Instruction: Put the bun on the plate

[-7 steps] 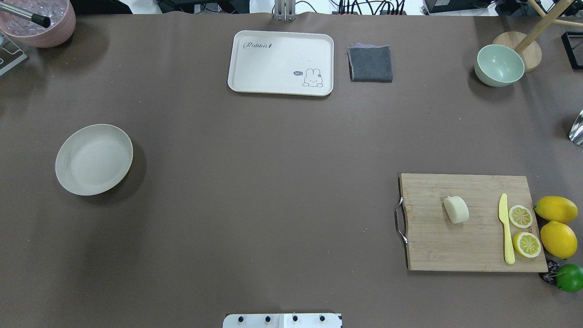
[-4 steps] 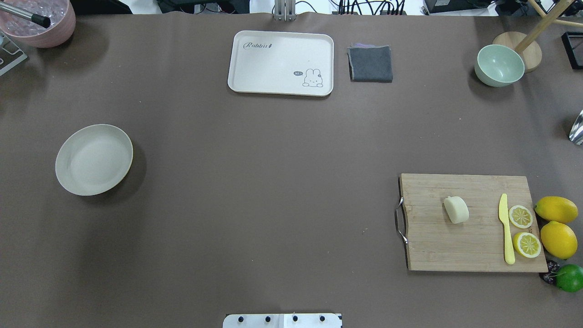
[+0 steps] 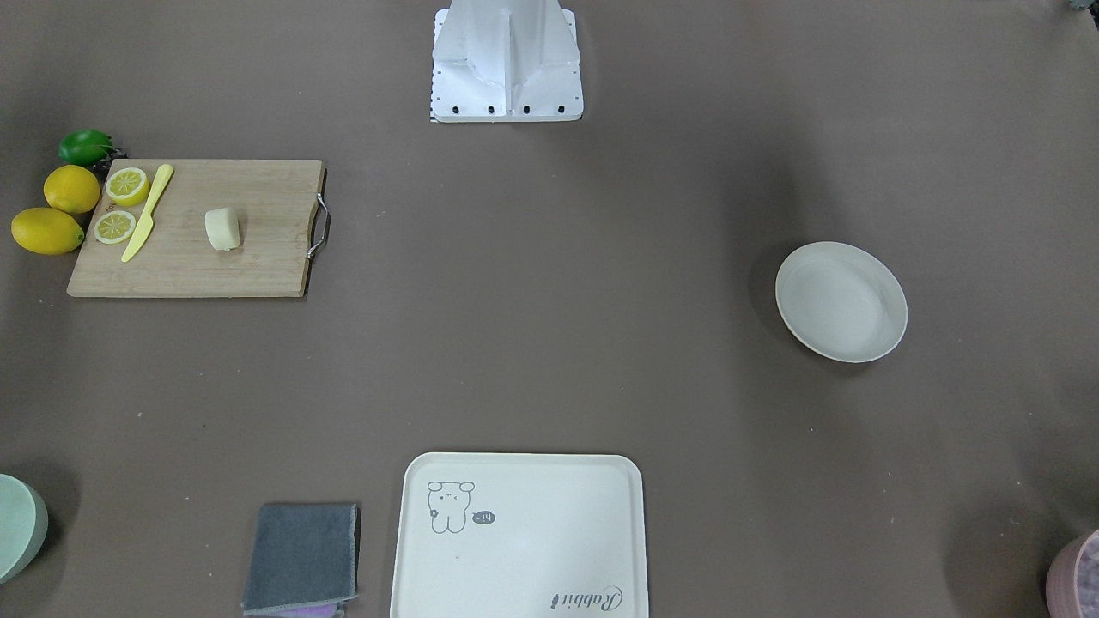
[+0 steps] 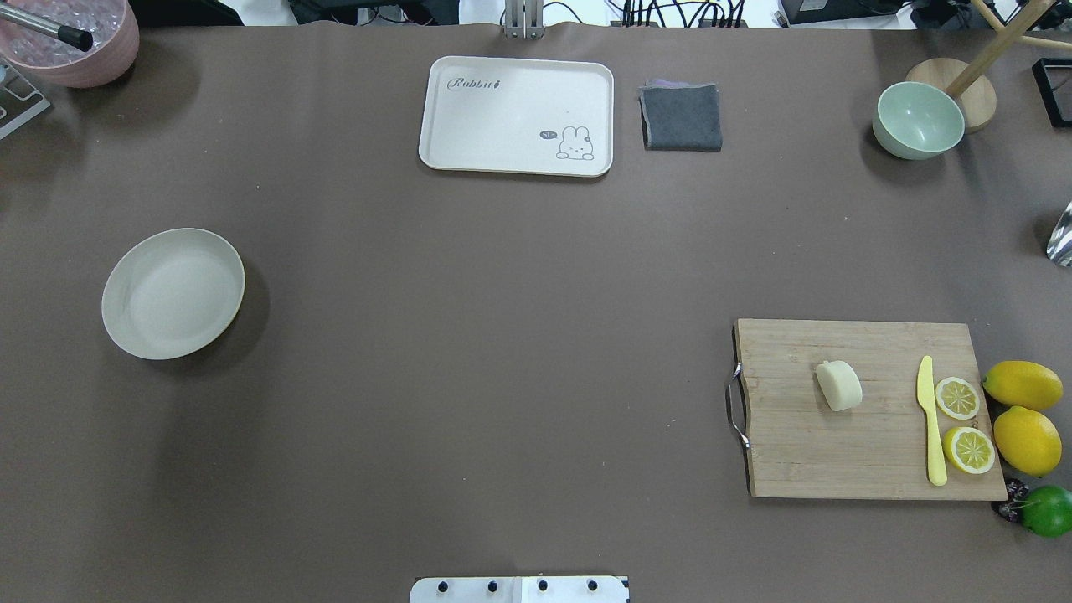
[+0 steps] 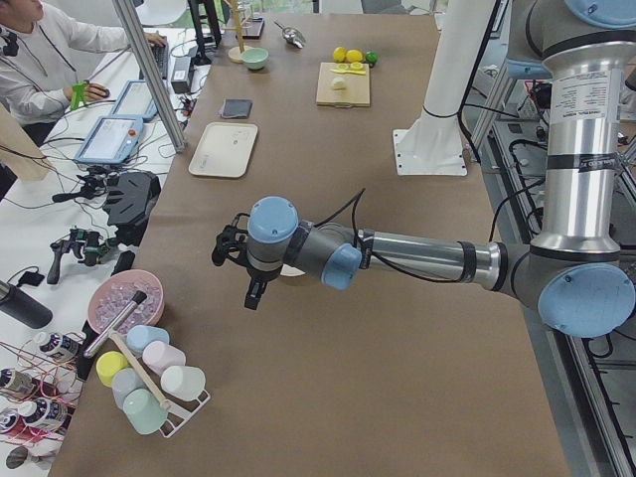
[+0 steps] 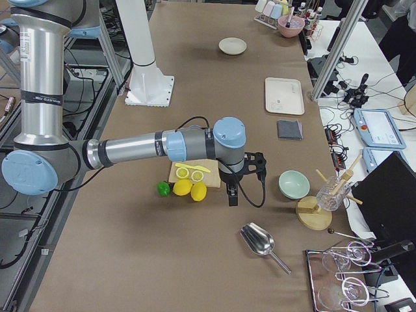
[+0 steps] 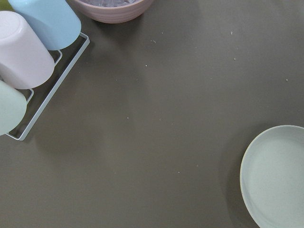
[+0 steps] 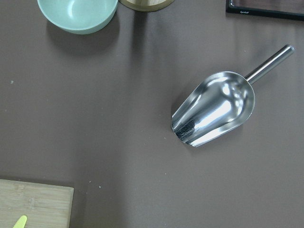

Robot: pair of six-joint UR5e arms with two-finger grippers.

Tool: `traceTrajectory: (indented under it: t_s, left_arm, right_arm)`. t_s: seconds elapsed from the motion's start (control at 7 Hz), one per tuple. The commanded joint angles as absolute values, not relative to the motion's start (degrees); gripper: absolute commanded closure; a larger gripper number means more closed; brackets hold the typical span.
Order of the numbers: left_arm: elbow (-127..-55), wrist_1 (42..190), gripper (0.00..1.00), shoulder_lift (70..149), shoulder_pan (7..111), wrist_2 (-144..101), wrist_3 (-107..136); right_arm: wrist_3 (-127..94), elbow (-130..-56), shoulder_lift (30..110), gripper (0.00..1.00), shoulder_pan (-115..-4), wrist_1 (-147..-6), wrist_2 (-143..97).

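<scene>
Shows the bun point(image 4: 838, 386) lying untouched on the board point(image 4: 871, 448) at the bench's point(image 4: 502, 335) right, near the hovering right hand point(image 6: 232, 199) likely meant to fetch it, well apart from the plate point(image 4: 172, 293) at left; both hands are open and empty.

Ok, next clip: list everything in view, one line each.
bun: one, pale cream, on the cutting board
plate: one, off-white, table's left side
cutting board: one, wooden, table's right side
knife: one, yellow, on the board
lemon halves: two, yellow, beside the knife
whole lemons: two, yellow, off the board's right edge
lime: one, green, beside the lemons
tray: one, cream, far centre
cloth: one, grey, right of the tray
green bowl: one, pale green, far right
pink bowl: one, pink, far left corner
scoop: one, silver, right edge
cups: several, pastel, racked by the pink bowl
left end effector: one, black, over the table near the plate
right end effector: one, black, over the table near the lemons
</scene>
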State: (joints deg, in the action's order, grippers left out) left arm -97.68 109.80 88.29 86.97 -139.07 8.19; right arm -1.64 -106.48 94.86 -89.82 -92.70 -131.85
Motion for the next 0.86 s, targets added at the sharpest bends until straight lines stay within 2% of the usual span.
traceTrajectory:
  t_s: [0.0, 0.43, 0.57, 0.71]
  left_arm:
    - [-96.25, 113.44, 0.02, 90.42, 87.01, -136.17, 8.26]
    - [-95.62, 114.78, 0.02, 91.76, 86.92, -134.30, 8.09]
    - [-95.45, 119.48, 0.02, 91.58, 85.27, -134.21, 8.43]
    - [-93.36, 121.18, 0.02, 93.15, 77.16, -133.86, 10.09]
  right_arm:
    - [-1.93, -106.61, 94.31, 0.00, -91.13, -91.51, -131.66]
    - [-1.93, -105.39, 96.22, 0.00, -91.76, -82.06, -131.66]
    - [-3.33, -105.12, 97.55, 0.00, -91.58, -79.31, -131.83]
    - [-8.82, -105.47, 96.60, 0.00, -89.06, -79.19, -131.75]
